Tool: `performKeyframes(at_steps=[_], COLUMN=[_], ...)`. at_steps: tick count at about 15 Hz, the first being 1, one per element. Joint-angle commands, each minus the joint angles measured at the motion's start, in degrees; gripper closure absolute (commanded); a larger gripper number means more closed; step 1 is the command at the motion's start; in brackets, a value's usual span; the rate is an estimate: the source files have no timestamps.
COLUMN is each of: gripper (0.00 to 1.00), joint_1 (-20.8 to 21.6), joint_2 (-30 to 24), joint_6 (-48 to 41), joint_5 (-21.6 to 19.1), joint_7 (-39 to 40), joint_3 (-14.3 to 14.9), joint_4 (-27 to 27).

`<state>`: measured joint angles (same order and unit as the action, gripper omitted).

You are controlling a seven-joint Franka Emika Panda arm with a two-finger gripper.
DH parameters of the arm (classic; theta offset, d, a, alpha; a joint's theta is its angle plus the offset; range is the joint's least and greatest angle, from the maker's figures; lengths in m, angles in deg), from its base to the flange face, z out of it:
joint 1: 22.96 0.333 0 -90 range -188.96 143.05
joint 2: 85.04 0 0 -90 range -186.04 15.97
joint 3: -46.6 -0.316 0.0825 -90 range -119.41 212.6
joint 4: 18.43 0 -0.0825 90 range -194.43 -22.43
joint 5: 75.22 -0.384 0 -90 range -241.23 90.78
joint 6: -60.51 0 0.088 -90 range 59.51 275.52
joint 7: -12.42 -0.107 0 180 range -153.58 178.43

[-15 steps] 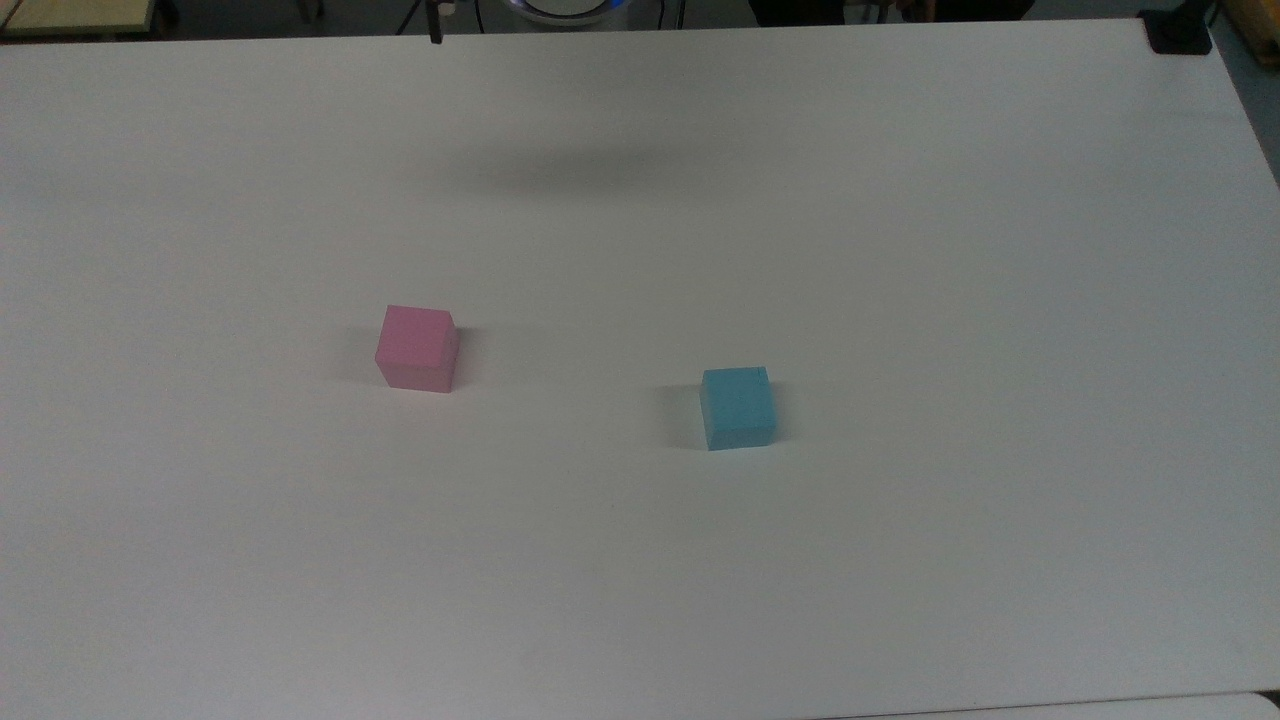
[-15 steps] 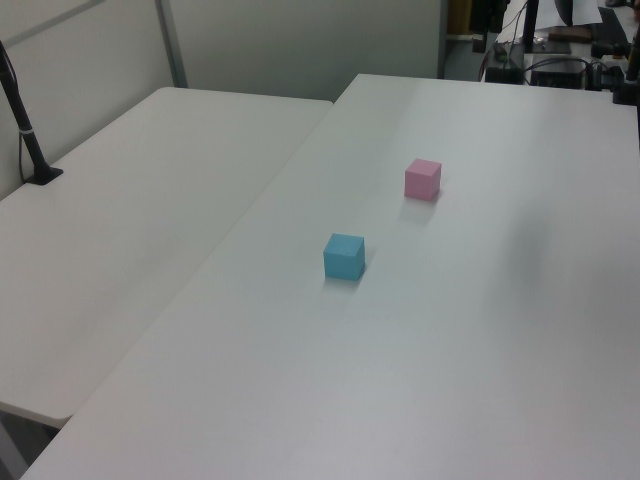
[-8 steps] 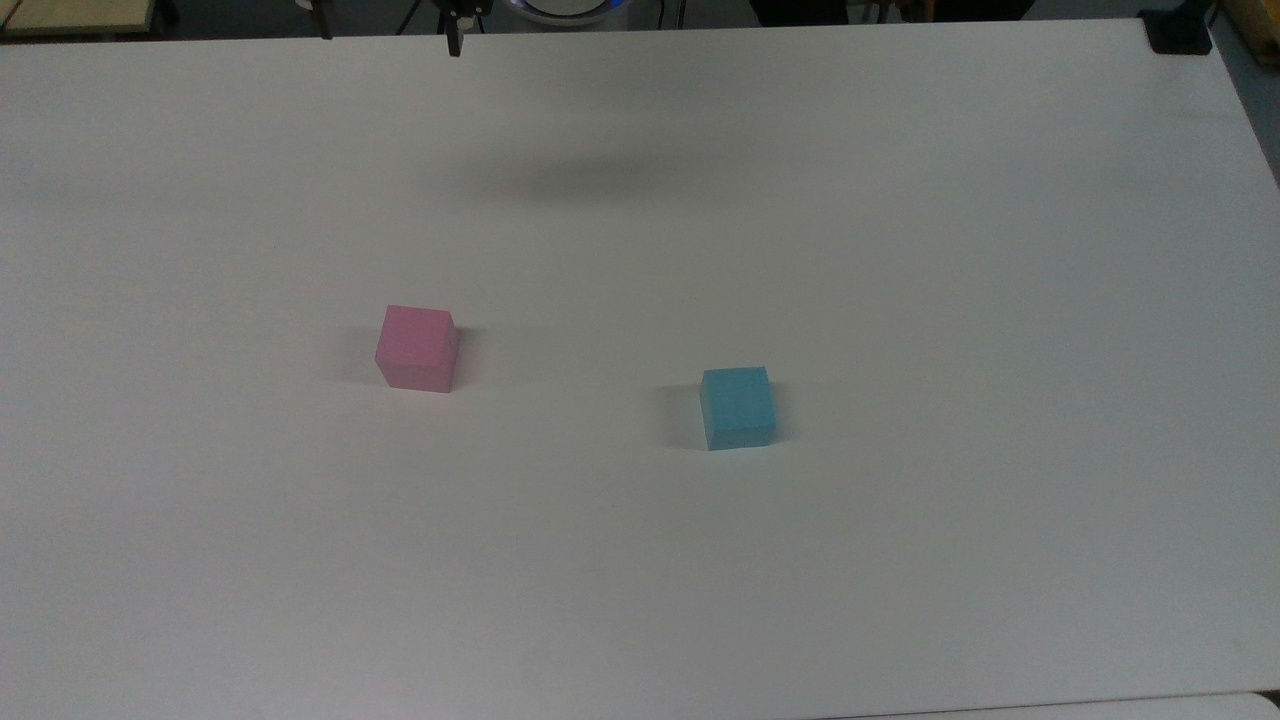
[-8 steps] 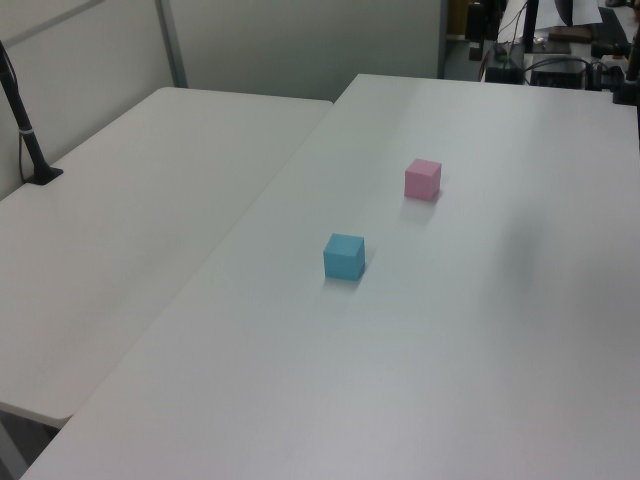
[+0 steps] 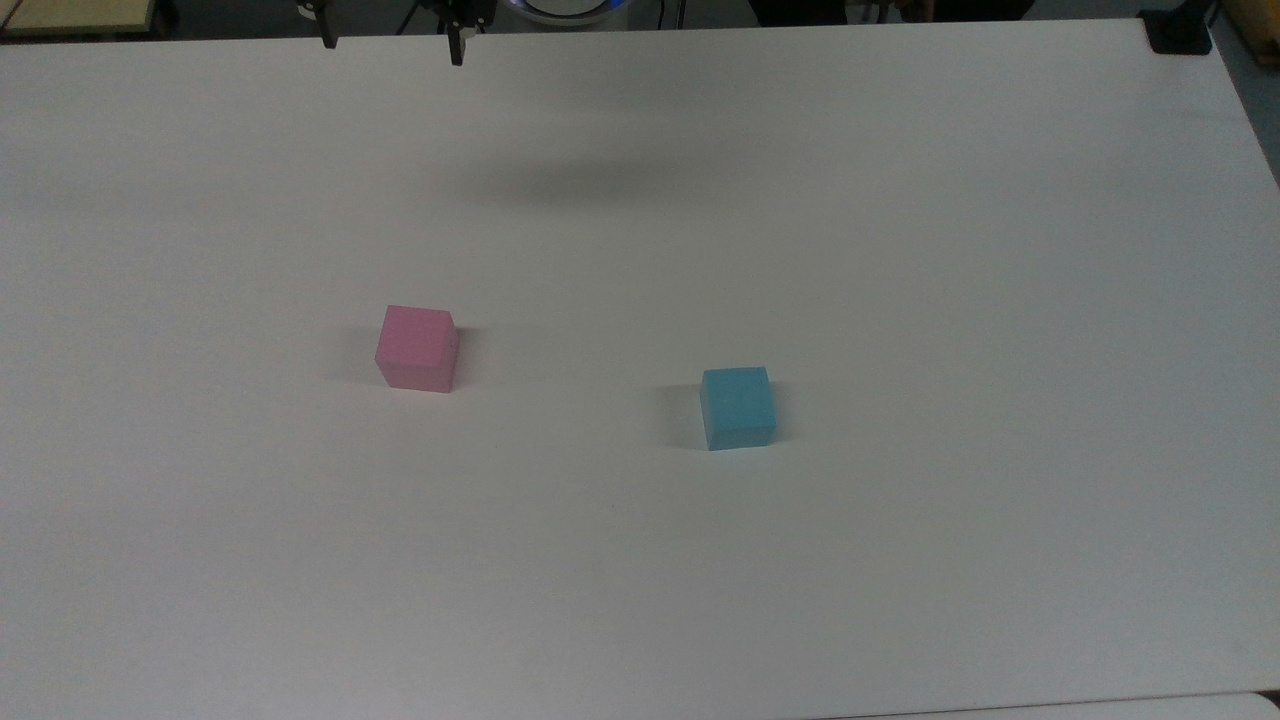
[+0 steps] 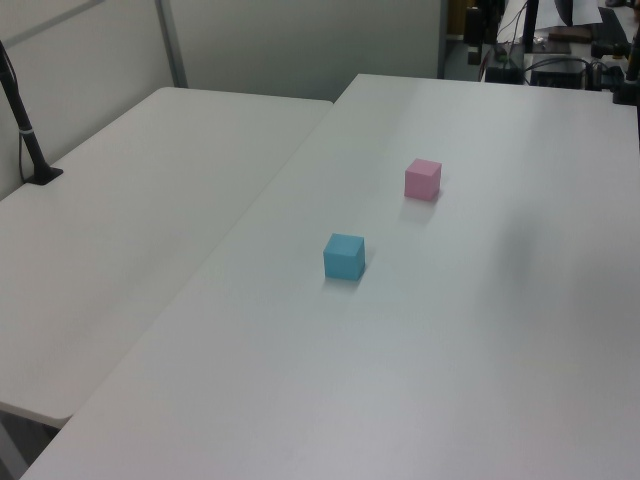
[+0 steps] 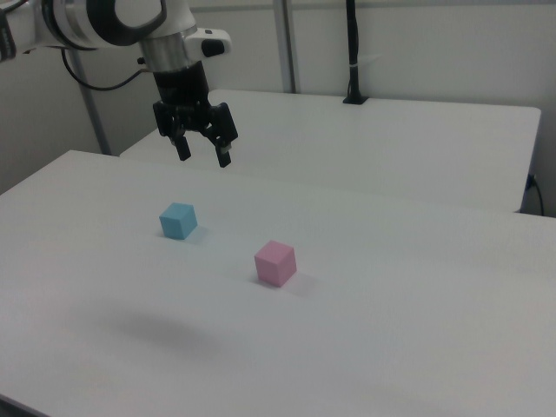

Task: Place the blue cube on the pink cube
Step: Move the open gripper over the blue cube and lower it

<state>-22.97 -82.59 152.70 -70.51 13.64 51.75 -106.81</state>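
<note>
We note the gripper (image 7: 202, 151), fingers spread and empty, hanging high above the table, blue cube (image 7: 178, 221) below it, slightly to the right view's left, pink cube (image 7: 275, 262) well apart.

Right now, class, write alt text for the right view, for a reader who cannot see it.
A robot arm's gripper hangs open above a white table, holding nothing. Below it a blue cube sits on the table, with a pink cube apart from it toward the right view's right.
</note>
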Motion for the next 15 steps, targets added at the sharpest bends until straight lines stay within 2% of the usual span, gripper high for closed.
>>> performKeyframes(at_steps=[1, 6, 10, 13, 15], gripper=[0.00, 0.00, 0.00, 0.00, 0.00], joint_1=[1.06, 1.06, 0.71, 0.89, 1.15], joint_2=[-0.33, 2.21, 2.91, 7.21, 9.58], joint_6=[-0.34, -0.17, 17.19, 22.32, 25.13], joint_5=[-0.76, -0.50, -1.02, -3.13, -3.22], joint_7=[-0.26, 0.80, -0.94, -6.74, -11.39], joint_3=[0.56, 0.29, -4.18, -7.61, -8.84], joint_4=[-0.64, -1.08, -7.93, -8.20, -9.08])
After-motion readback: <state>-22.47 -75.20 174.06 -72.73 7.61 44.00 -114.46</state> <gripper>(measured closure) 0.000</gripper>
